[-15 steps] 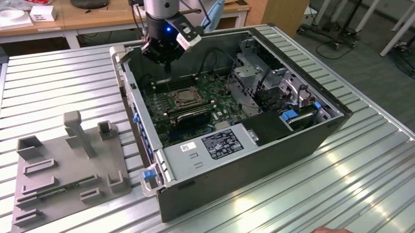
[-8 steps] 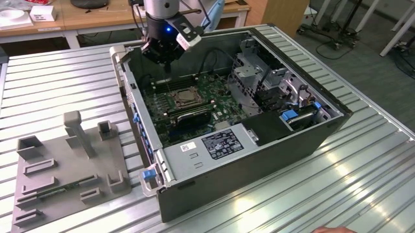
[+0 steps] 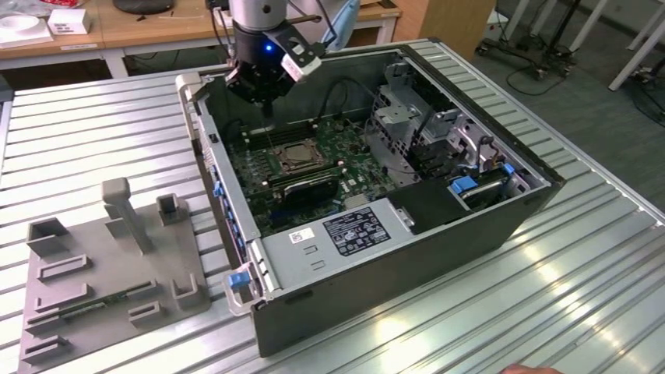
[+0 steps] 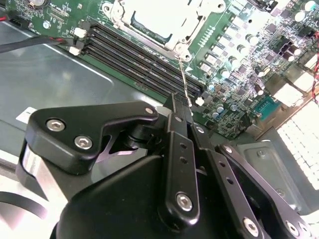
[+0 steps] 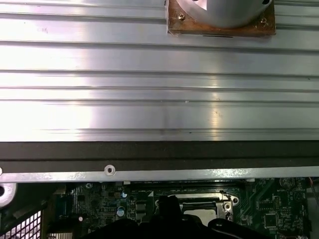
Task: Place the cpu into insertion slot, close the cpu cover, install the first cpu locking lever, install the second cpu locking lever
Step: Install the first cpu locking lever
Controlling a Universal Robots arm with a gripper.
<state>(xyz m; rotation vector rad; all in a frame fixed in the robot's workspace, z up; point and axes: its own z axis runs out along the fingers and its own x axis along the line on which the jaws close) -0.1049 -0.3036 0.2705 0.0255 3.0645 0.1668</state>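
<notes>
Gripper (image 3: 266, 100) hovers over the motherboard inside the open case, fingers (image 4: 175, 124) clenched, apparently on a thin wire lever (image 4: 184, 79) running toward the insertion slot (image 3: 296, 160). Cpu (image 4: 157, 15) sits seated under the cpu cover (image 4: 197, 37) in the second wrist view; exterior view shows the whole case on the desk (image 3: 93, 132).
</notes>
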